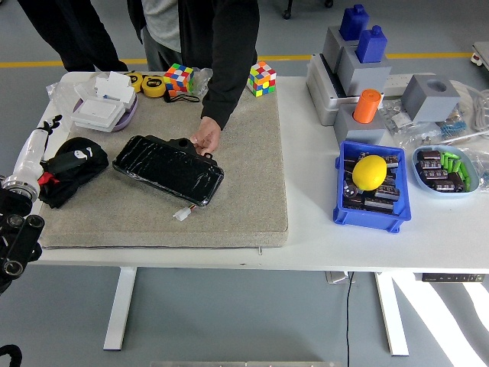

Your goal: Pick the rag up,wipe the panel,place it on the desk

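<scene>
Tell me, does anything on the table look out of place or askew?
The black panel lies askew on the grey mat, and a person's hand rests on its far edge. Nothing looks spilled or damaged.

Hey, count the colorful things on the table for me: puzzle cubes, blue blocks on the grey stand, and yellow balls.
Puzzle cubes: 2
Blue blocks: 2
Yellow balls: 1
Total: 5

Robot's black left arm [17,229] enters at lower left edge, white forearm segment [30,153] angled up and inward. Left hand itself visible; fingers spread open. Right arm out of view. Person's hand [206,138], dark sleeve, reaches down from far side, fingers curled downward.
</scene>
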